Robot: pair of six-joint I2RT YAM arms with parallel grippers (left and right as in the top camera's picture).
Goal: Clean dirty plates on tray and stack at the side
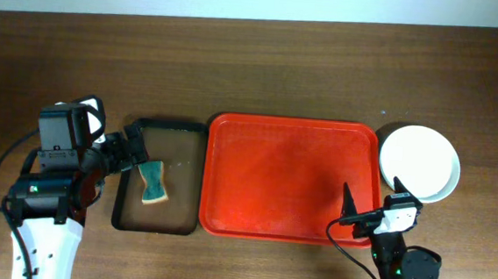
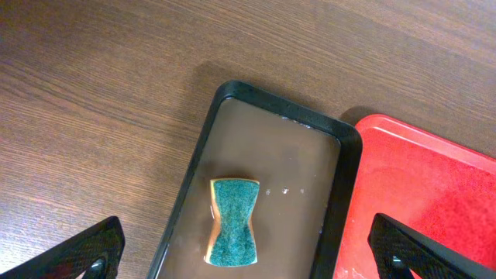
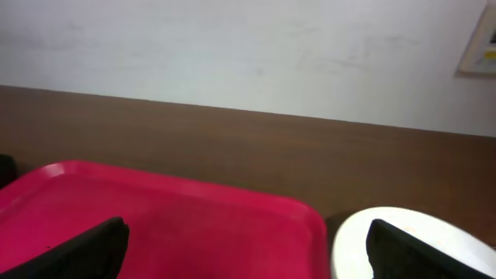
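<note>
- starting nearest the robot: the left tool [image 2: 246, 232] hangs over the black tray [image 2: 198, 167]. its fingers [image 2: 93, 248] are spread wide with nothing between them, and the green sponge [image 2: 233, 221] lies flat on the brown floor right below.
- the right tool [image 3: 248, 232] is likewise spread apart and empty, low over the near right corner of the red tray [image 1: 290, 173].
- that tray shows only its own floor in every view (no plate on it, no smear i can make out).
- just beside its right rim, on the counter [image 1: 254, 69], sits the white plate [image 1: 420, 160]; i cannot tell if it touches the tray. a thin edge shows under its near side, so it may top a stack, but whether the blue and green ones lie beneath is hidden.
- judging by this, the cleaning and stacking look finished or close to it.
- handling: the plate looks stiff, light and smooth, so likely slippery and perhaps breakable. its shallow form gives little to pinch, so the rim is the place to hold, one finger over the lip and one under, kept level.
- farthest off, the counter's brown wood runs to a pale wall [image 3: 232, 54].
</note>
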